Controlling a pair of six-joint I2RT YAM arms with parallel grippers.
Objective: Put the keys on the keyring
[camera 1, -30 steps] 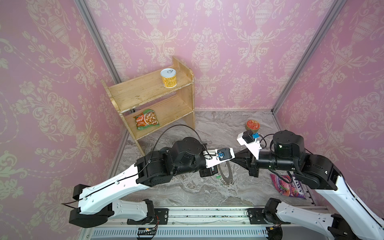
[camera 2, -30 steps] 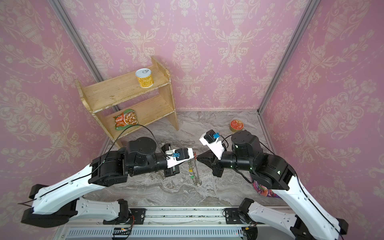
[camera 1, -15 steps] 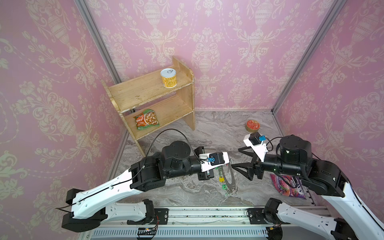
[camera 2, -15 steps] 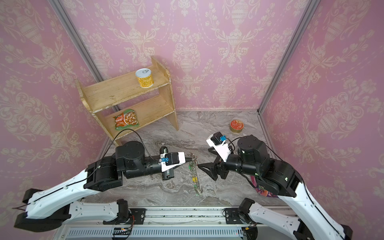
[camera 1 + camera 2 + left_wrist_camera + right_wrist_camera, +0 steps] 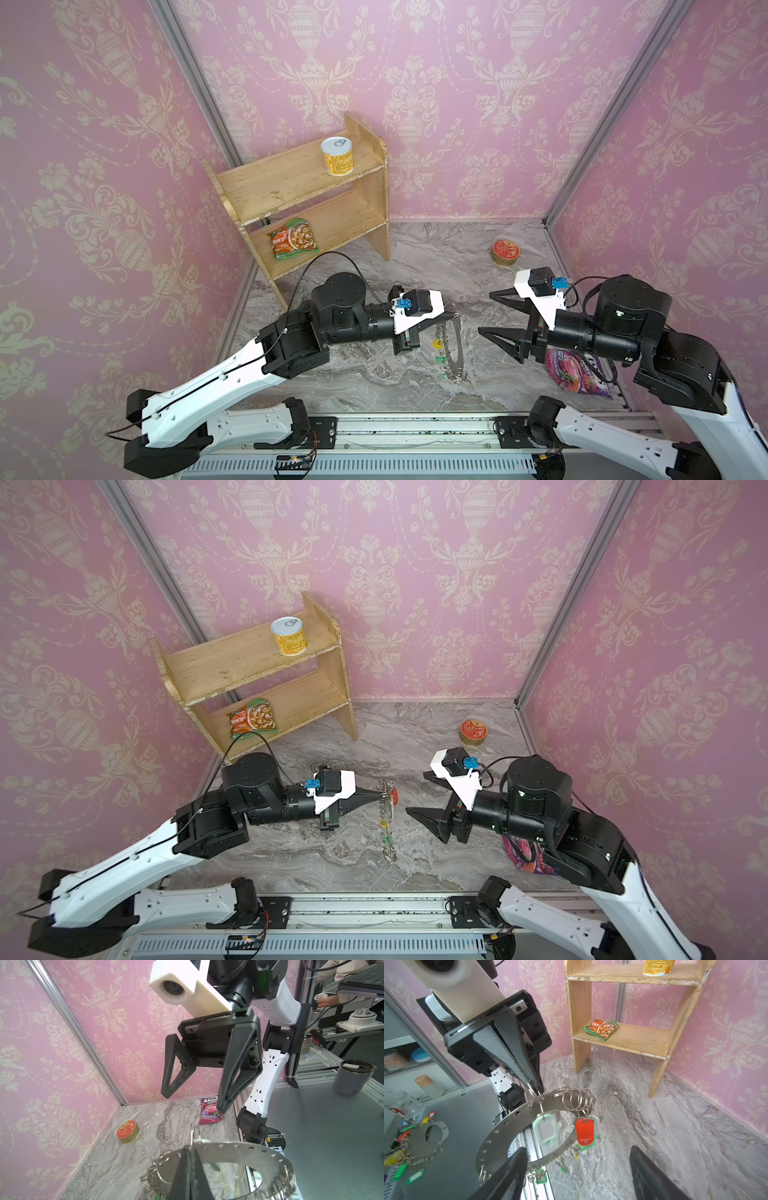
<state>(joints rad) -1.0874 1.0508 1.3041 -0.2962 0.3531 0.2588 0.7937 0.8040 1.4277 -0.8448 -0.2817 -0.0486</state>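
At the centre of the cell, above the marble surface (image 5: 654,1126), we find the left gripper (image 5: 534,1084) clamped tight on the rim of the keyring (image 5: 500,1140), at a point where a wire loop passes through. It holds the ring clear of the surface, with the ring tilted in the right wrist view.

Hanging from loops on that rim we count a pale-tagged key (image 5: 545,1130), a red-tagged key (image 5: 584,1131) beside it and several green-tagged keys (image 5: 540,1176) lower down. A cluster of bare wire loops (image 5: 577,1099) sits near the grip, and many rim holes carry nothing.

The right gripper (image 5: 193,1101) stands apart from the ring, facing it, with its jaws spread and nothing between them.

We judge the task to be partly done: several keys are on the ring. We see no loose key on the surface inside the cell, so we cannot tell how many remain. A second ring with coloured tags (image 5: 425,1142) lies on a grey table outside the enclosure.
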